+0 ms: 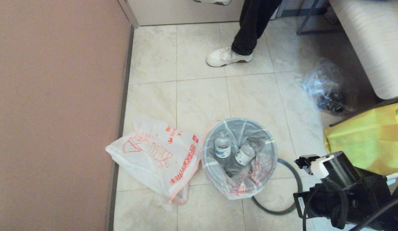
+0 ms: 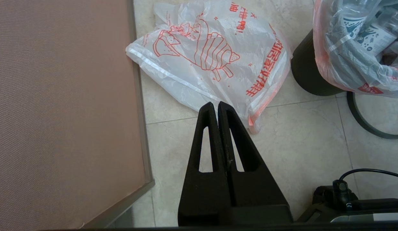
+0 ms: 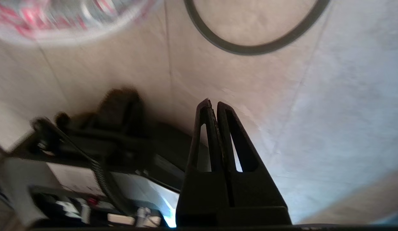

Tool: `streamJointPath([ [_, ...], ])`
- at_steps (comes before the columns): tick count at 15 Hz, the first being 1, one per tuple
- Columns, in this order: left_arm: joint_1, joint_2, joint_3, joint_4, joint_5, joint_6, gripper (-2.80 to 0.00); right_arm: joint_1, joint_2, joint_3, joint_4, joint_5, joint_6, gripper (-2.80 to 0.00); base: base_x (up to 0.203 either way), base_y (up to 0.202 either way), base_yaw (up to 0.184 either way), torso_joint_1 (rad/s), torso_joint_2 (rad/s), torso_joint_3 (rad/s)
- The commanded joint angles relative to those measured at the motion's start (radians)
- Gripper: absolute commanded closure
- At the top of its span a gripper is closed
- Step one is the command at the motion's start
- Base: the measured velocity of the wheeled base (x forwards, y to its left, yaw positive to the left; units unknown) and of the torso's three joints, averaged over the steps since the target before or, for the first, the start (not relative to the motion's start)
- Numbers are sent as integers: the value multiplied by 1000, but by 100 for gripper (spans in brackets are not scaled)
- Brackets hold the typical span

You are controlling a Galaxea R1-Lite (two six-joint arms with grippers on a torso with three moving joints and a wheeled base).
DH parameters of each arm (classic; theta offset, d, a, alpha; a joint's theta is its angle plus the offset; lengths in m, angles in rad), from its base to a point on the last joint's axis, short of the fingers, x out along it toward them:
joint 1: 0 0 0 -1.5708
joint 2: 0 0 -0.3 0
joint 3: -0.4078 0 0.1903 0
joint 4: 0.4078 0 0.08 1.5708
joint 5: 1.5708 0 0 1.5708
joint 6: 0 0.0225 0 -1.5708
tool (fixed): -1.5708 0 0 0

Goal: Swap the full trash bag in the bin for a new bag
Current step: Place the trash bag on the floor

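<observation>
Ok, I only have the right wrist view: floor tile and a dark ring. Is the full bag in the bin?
Observer: Yes. The full trash bag sits in the bin, bottles inside, its edge draped over the wall.
Operator: Where is the new bag?
Observer: The new bag lies on the floor to the bin's left, by the wall base.
Operator: And the left gripper?
Observer: The left gripper is shut and empty, above the floor, pointing toward the new bag.
</observation>
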Motion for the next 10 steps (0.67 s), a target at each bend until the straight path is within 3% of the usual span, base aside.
streamJointPath([
  [1, 0, 1, 0, 0, 0, 1, 0, 3, 47, -48, -3, -1, 39, 0, 0, 0, 0, 0, 0, 0],
  [4, 0, 1, 0, 0, 0, 1, 0, -3, 62, -96, 3, 6, 179, 0, 0, 0, 0, 0, 0, 0],
  [7, -1, 1, 0, 0, 0, 1, 0, -90, 140, -98, -8, 18, 201, 0, 0, 0, 0, 0, 0, 0],
  [10, 0, 1, 0, 0, 0, 1, 0, -131, 222, -109, -97, 83, 222, 0, 0, 0, 0, 0, 0, 0],
])
